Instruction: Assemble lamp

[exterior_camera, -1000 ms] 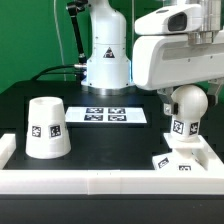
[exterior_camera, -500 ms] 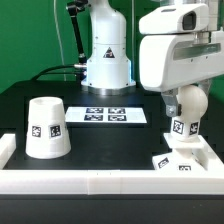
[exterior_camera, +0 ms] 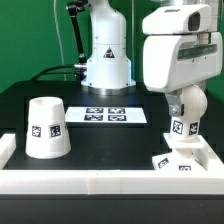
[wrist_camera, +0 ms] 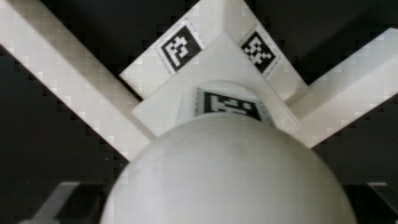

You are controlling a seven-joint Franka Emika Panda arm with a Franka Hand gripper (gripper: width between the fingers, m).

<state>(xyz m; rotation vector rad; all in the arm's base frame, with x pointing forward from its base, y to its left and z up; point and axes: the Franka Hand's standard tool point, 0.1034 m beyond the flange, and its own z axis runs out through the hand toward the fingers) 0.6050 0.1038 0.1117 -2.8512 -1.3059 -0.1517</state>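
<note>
- Rail (exterior_camera: 100,181): white, ran along the near edge of the black surface (exterior_camera: 110,140), with an arm running back at each side.
- Base (exterior_camera: 178,160): in the near corner on the exterior view's right, just behind the rail, tags facing up and forward. The wrist view showed two tags on its top (wrist_camera: 217,50), with white bars running off on both sides.
- Bulb (exterior_camera: 187,103): upright over the base, with its tagged stem reaching down to the base top. Couldn't tell whether it was seated. In the wrist view its round head (wrist_camera: 214,175) filled the near field, with one tag just beyond it.
- End effector (exterior_camera: 182,90): directly above the bulb, its big white body hanging over it. A grey finger was visible at the bulb's side in the exterior view, and finger tips at the wrist view's lower corners; they were held apart by the bulb, so it likely had the bulb.
- Shade (exterior_camera: 45,127): wide end down on the exterior view's left, tag facing the camera, well apart from base and bulb.
- Marker board (exterior_camera: 113,115): flat, mid-surface, behind the shade and bulb.
- Arm pedestal (exterior_camera: 106,55): at the far edge.
</note>
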